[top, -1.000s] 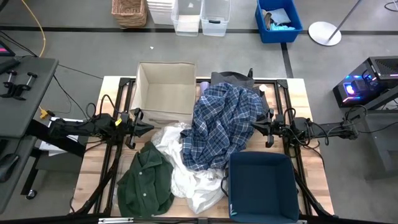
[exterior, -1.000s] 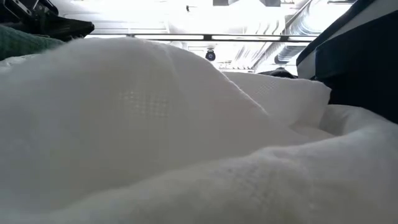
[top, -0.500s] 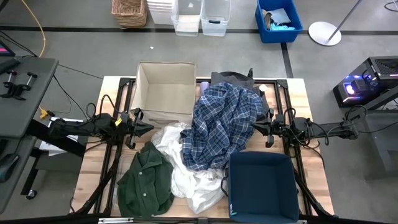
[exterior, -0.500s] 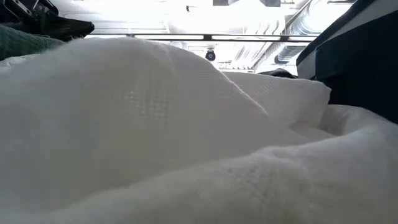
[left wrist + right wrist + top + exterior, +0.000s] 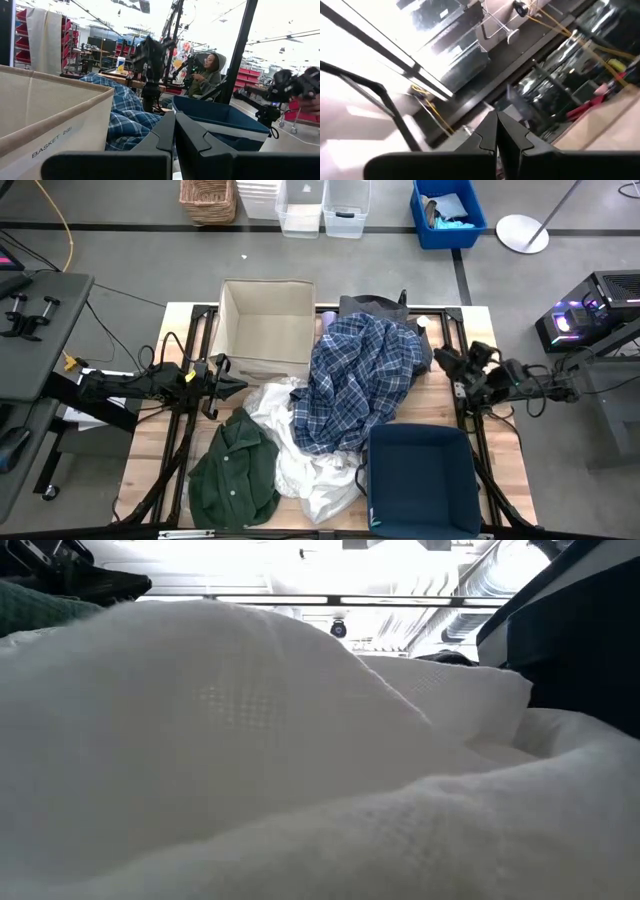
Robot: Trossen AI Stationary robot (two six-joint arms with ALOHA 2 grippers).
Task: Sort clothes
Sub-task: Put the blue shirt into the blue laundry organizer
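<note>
A blue-and-white plaid shirt (image 5: 355,380) lies heaped in the table's middle, over a dark grey garment (image 5: 375,305) at the far side and white thin fabric (image 5: 300,455) toward the near side. The white fabric fills the low view (image 5: 250,760). A dark green buttoned shirt (image 5: 235,475) lies at the near left. My left gripper (image 5: 243,385) is shut and empty, pointing right just left of the white fabric; it also shows in the left wrist view (image 5: 174,135). My right gripper (image 5: 438,357) is shut and empty, right of the plaid shirt and tipped up toward the ceiling (image 5: 496,131).
A beige fabric basket (image 5: 265,325) stands at the far left of the table, and a navy blue bin (image 5: 420,480) stands at the near right. Black frame rails run along both sides. Boxes and a blue crate stand on the floor beyond the table. A person sits in the room behind (image 5: 207,72).
My right gripper has drawn back from the plaid shirt toward the table's right and far edges and has tipped upward; it stays shut. The clothes have not moved.
</note>
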